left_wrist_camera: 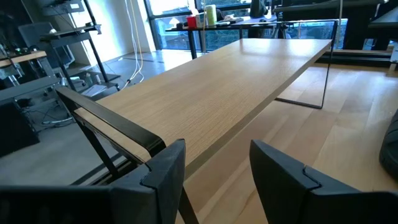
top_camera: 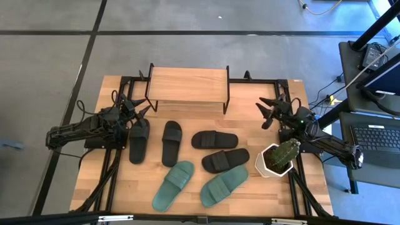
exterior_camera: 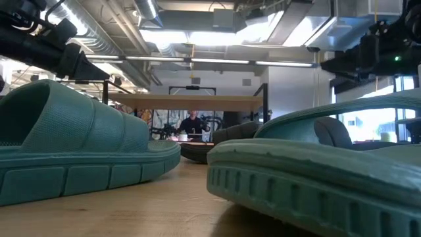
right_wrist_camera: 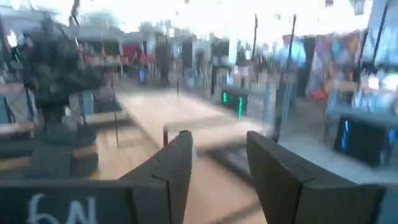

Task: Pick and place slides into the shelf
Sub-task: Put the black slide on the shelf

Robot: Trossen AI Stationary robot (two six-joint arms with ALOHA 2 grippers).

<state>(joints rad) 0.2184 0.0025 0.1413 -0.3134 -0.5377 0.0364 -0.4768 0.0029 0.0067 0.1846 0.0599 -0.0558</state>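
The shelf (top_camera: pixel 187 87) stands at the table's far middle, a light board on black legs; its top fills the left wrist view (left_wrist_camera: pixel 249 81). Four black slides (top_camera: pixel 171 142) lie flat on their soles in a row before it. Two teal slides (top_camera: pixel 174 185) (top_camera: pixel 224 185) lie nearer the near edge and loom large in the low view (exterior_camera: pixel 72 145). My left gripper (top_camera: pixel 136 106) (left_wrist_camera: pixel 214 168) hovers open off the shelf's left end, above the leftmost black slide (top_camera: pixel 139 139). My right gripper (top_camera: pixel 265 112) (right_wrist_camera: pixel 217 162) hovers open to the right of the shelf.
A potted cactus in a white pot (top_camera: pixel 278 157) stands on the table's right side under my right arm. A black frame (top_camera: pixel 269 81) runs around the table's far part. A person sits far off in the room (exterior_camera: pixel 192 124).
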